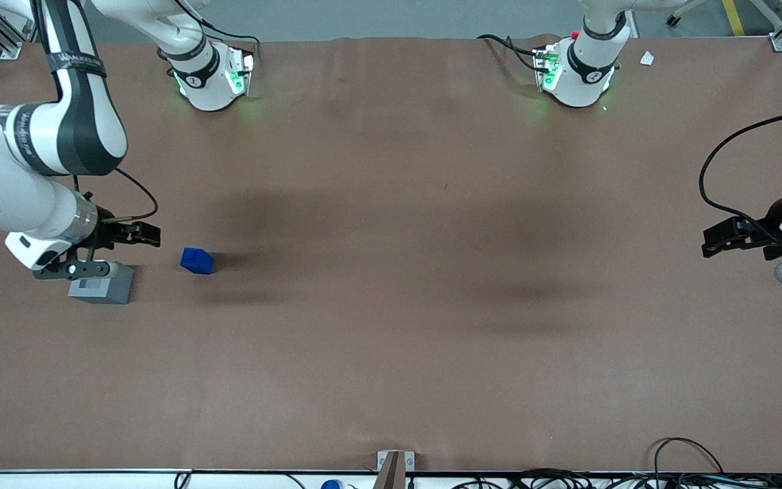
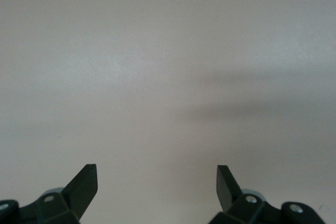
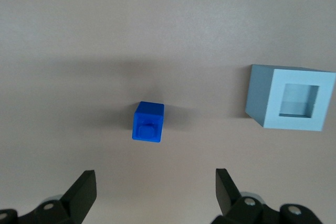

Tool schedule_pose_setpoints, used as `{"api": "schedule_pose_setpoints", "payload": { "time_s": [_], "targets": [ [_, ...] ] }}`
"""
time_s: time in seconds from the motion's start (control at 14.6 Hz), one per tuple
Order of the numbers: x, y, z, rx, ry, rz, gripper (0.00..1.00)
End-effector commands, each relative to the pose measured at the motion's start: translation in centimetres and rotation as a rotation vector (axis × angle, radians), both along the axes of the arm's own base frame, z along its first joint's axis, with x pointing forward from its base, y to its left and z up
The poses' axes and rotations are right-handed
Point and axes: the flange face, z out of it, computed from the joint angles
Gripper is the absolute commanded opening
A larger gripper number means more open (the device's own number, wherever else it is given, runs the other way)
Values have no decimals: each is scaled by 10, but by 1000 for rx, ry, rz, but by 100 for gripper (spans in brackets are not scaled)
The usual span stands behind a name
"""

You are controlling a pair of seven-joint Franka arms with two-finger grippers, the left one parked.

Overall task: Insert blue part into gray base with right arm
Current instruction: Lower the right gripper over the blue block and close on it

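The blue part (image 1: pixel 197 261) lies on the brown table beside the gray base (image 1: pixel 102 286), a short gap between them. In the right wrist view the blue part (image 3: pixel 147 122) shows a small stub on the face toward the camera. The gray base (image 3: pixel 292 98) stands upright with its square socket open and empty. My right arm's gripper (image 1: pixel 141 234) hangs above the table near both blocks and touches neither. Its fingers (image 3: pixel 84 187) are wide apart with nothing between them, and the gripper (image 3: pixel 155 182) is short of the blue part.
The two arm bases (image 1: pixel 211 78) (image 1: pixel 578 71) stand along the table edge farthest from the front camera. The parked arm's gripper (image 1: pixel 737 238) hangs at its end of the table. A small white scrap (image 1: pixel 647 58) lies near that arm's base. Cables (image 1: pixel 676 468) run along the near edge.
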Motion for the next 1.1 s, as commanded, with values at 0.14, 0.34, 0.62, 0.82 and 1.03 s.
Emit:
{"api": "schedule_pose_setpoints", "payload": {
  "time_s": [0.14,0.34,0.62,0.82,1.03],
  "targets": [
    [-14,2,-52,31,-4,-31,96],
    [-9,6,-81,69,5,-72,92],
    [-12,12,-114,56,-11,-65,90],
    [-16,18,-134,43,-12,-99,89],
    [-22,26,-146,34,-1,-120,86]
  ]
}}
